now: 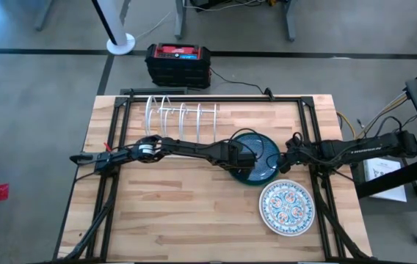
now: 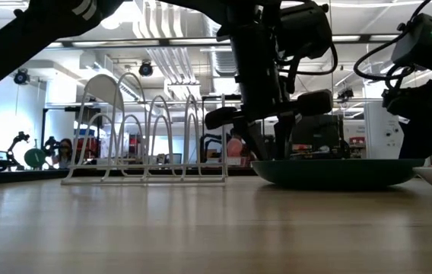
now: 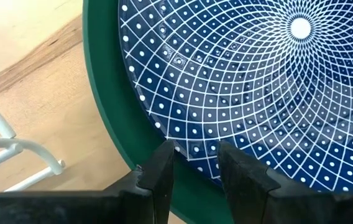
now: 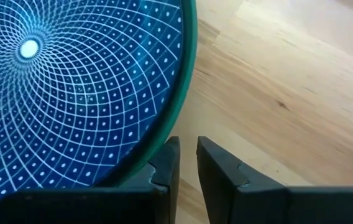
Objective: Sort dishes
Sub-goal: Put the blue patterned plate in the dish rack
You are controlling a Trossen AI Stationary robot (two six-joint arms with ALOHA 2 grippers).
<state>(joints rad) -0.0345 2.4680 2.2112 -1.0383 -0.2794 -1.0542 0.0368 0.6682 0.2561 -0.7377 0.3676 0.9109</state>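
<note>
The rack (image 1: 182,117) stands unfilled; the blue plate (image 1: 256,158) and the floral plate (image 1: 286,207) lie on the desk (image 1: 179,220), so sorting appears barely begun. The left gripper (image 3: 195,163) straddles the blue plate's rim with jaws parted, not clamped. The right gripper (image 4: 187,163), jaws narrowly apart, sits beside the opposite rim, pinching nothing.

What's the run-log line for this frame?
left gripper: astride blue plate rim | right gripper: at green plate edge, nothing held | rack: empty

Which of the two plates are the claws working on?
The dark teal-blue plate with the white grid pattern, mid-table near the wire rack. Both claws sit at its rim. The white floral plate lies apart, nearer the table's front edge, untouched.
</note>
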